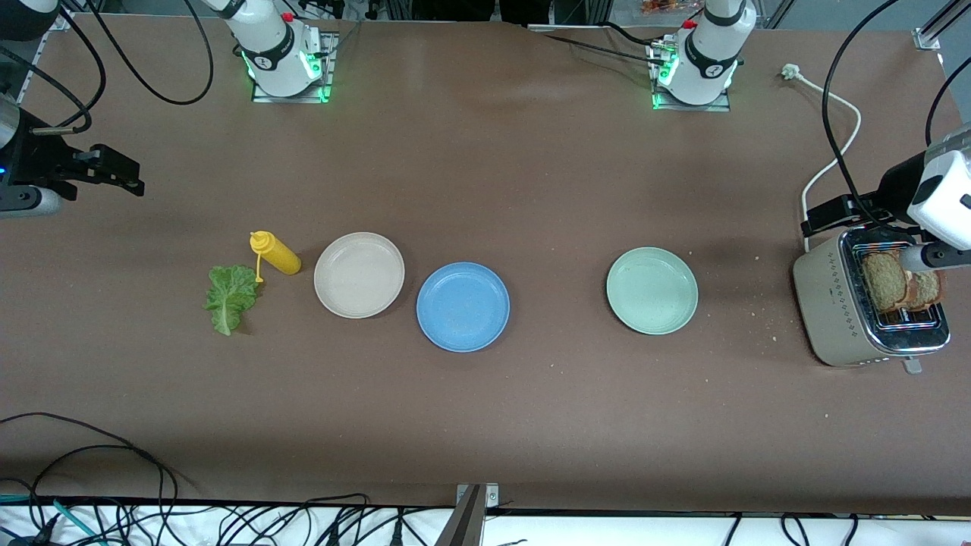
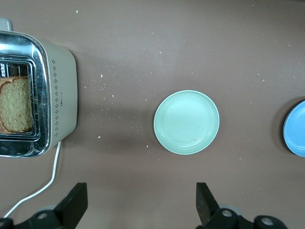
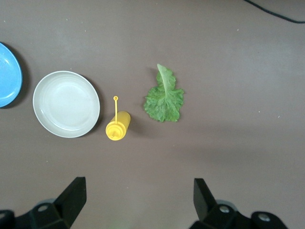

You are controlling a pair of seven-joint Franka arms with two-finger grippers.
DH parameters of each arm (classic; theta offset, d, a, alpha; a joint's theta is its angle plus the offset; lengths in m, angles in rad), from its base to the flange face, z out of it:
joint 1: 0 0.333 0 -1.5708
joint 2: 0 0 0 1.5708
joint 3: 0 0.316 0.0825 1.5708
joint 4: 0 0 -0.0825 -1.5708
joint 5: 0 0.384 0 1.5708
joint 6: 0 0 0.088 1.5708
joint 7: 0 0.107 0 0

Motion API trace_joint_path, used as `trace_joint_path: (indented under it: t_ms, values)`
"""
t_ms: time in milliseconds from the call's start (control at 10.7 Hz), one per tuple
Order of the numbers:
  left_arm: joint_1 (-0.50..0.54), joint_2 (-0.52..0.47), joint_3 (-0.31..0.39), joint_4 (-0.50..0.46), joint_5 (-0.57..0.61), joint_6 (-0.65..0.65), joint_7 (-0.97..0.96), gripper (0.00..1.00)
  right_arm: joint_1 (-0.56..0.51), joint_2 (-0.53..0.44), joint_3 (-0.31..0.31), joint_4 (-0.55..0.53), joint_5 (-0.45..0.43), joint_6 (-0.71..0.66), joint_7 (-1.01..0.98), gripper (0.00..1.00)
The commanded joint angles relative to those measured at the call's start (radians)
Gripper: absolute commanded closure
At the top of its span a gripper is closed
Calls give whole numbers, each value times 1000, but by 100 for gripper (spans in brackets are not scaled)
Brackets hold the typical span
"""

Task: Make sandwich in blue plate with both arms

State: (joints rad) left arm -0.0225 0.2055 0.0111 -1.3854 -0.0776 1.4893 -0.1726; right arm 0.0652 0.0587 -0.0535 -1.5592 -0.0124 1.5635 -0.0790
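Blue plate: bare, mid-table betw beige plate & green plate. Toast in toaster; lettuce by mustard bottle. Left gripper by toaster, right gripper over its table end: both wide open, empty. Step: start; next, lift toast

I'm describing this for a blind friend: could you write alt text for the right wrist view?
Seen from above, a lettuce leaf, a yellow bottle and a beige plate lie in a row on a brown table, with the blue plate cut off at the edge. The open right gripper hangs over bare table.
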Motion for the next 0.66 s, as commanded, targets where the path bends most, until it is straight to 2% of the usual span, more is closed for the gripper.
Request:
trace_joint_path:
  t_ms: [0,563]
  values:
    - [9,-6,-2,-7,-16,3,18,0,-8,4,4,19,19,13,8,0]
    - [33,-8,4,-1,-14,3,30,0,-4,-3,9,19,31,3,13,0]
